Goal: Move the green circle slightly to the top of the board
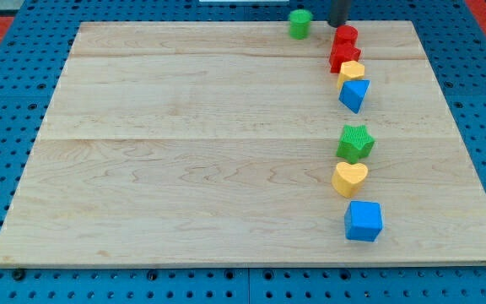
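Observation:
The green circle [299,24] stands at the view's top edge of the wooden board [184,152], right of centre. My tip [338,24] is the end of the dark rod at the view's top, a short way to the right of the green circle and just above a red cylinder [346,36]. The tip is apart from the green circle; whether it touches the red cylinder I cannot tell.
Below the red cylinder, a red block [343,57], a yellow block [352,72] and a blue block [354,94] form a tight column. Lower down stand a green star [355,143], a yellow heart [349,178] and a blue cube [363,220].

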### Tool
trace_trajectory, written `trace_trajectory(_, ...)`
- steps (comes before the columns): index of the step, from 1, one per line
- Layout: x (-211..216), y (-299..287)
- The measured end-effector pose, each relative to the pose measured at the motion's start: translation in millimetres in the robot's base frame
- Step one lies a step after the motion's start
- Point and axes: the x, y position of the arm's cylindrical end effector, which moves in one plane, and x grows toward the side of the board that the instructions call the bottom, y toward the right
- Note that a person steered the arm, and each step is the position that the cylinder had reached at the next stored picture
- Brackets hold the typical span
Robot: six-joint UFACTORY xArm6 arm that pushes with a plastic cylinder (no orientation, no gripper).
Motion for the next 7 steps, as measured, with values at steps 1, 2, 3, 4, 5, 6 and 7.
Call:
trace_trajectory(1,36.1,-82.3)
trace_trajectory(2,79.4,-156.1)
trace_trajectory(3,41.1,-243.5)
trace_trajectory(4,0.0,-252.7)
trace_trajectory(5,-1.4,-240.2)
trace_trajectory(6,1.5,-148.3)
trace_trajectory(7,3.3,-129.8)
